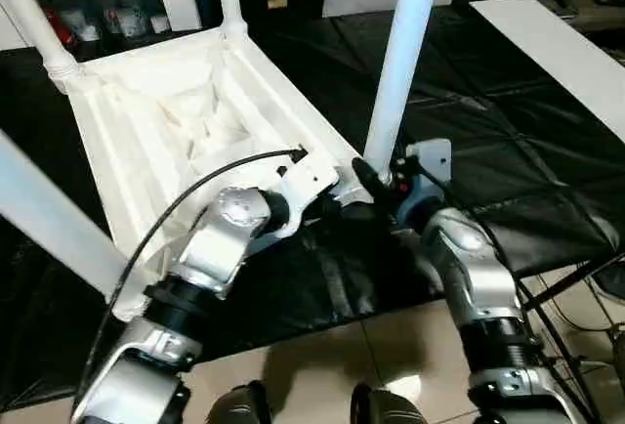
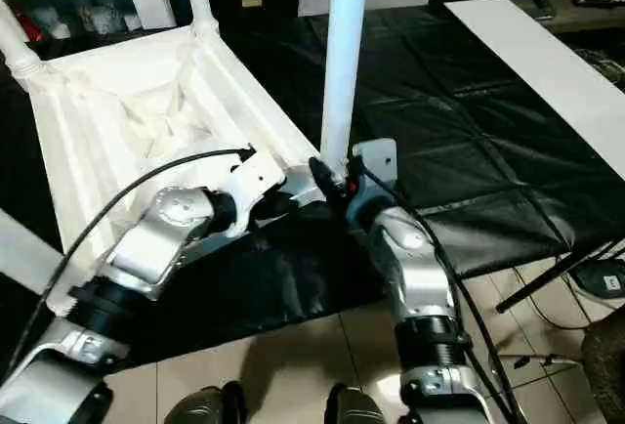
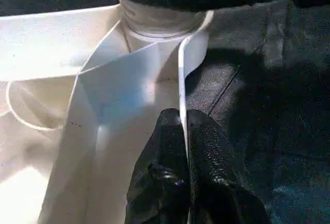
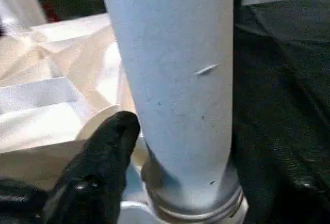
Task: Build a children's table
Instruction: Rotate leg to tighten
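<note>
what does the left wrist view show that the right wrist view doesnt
Left wrist view: the left pincer clamped on the thin side wall of the table top, black mat beside it.

Right wrist view: one black finger of the right pincer against the base of the near leg, close up, seated in its corner socket.

Both: the white ribbed underside and that same corner.
</note>
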